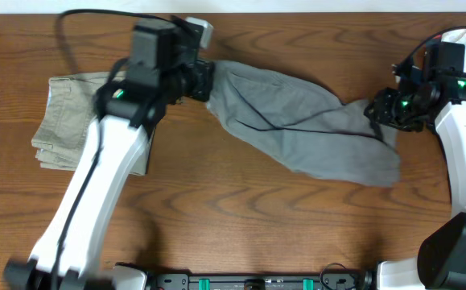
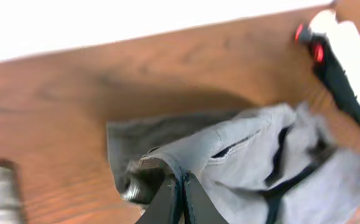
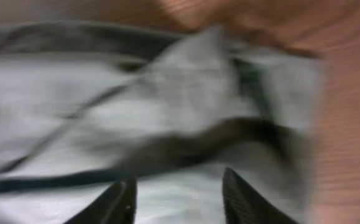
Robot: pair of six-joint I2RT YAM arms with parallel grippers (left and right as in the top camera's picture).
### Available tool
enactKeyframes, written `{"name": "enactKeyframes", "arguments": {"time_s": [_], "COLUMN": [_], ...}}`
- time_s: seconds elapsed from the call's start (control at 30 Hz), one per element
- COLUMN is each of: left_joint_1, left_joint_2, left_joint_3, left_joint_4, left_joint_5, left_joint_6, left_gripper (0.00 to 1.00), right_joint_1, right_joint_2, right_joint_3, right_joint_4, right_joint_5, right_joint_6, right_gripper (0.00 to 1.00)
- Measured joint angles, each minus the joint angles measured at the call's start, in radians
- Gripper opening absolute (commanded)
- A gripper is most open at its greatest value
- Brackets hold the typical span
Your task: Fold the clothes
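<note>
The medium-grey woven cotton shorts (image 1: 297, 121) run lengthwise between the arms. The left gripper (image 2: 178, 194) pinches one end, and the other end lies just ahead of the right gripper (image 3: 178, 183), its fingers spread.

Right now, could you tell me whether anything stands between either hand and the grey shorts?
Nothing visible does. The left hand is shut on one end of the grey shorts, and the right hand hangs open directly over their other end. The beige shorts lie off to the side, under the left arm.
</note>
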State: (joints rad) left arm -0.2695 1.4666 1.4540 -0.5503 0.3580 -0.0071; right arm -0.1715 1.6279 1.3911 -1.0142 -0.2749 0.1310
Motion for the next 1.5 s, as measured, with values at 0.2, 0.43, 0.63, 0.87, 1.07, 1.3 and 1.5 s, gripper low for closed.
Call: {"name": "enactKeyframes", "arguments": {"time_s": [0.2,0.43,0.63,0.87,1.07,1.3,1.5], "left_joint_1": [0.0,0.0,0.0,0.0,0.0,0.0,0.0], "left_joint_2": [-0.166,-0.231,-0.259,-0.259,-0.245,-0.172,-0.032], "left_joint_3": [0.0,0.0,0.001,0.002,0.002,0.003,0.003], "left_joint_4": [-0.024,-0.017,-0.018,-0.114,-0.257,-0.392,-0.42], "left_joint_5": [-0.04,-0.051,-0.051,-0.074,-0.157,-0.236,-0.257], "left_joint_6": [0.0,0.0,0.0,0.002,0.001,0.003,0.003], "left_gripper": [0.06,0.06,0.06,0.17,0.34,0.47,0.54], "right_joint_1": [-0.017,0.008,0.062,0.126,0.185,0.141,0.035], "right_joint_2": [0.0,0.0,0.0,0.0,0.0,-0.079,-0.354], "right_joint_3": [-0.001,-0.108,-0.294,-0.431,-0.446,-0.431,-0.354], "right_joint_4": [-0.006,0.09,0.256,0.464,0.481,0.468,0.434], "right_joint_5": [0.025,-0.095,-0.189,-0.269,-0.325,-0.435,-0.425], "right_joint_6": [-0.011,-0.122,-0.142,-0.08,-0.055,-0.068,-0.071], "right_gripper": [0.71,0.84,0.84,0.56,0.01,0.01,0.01]}}
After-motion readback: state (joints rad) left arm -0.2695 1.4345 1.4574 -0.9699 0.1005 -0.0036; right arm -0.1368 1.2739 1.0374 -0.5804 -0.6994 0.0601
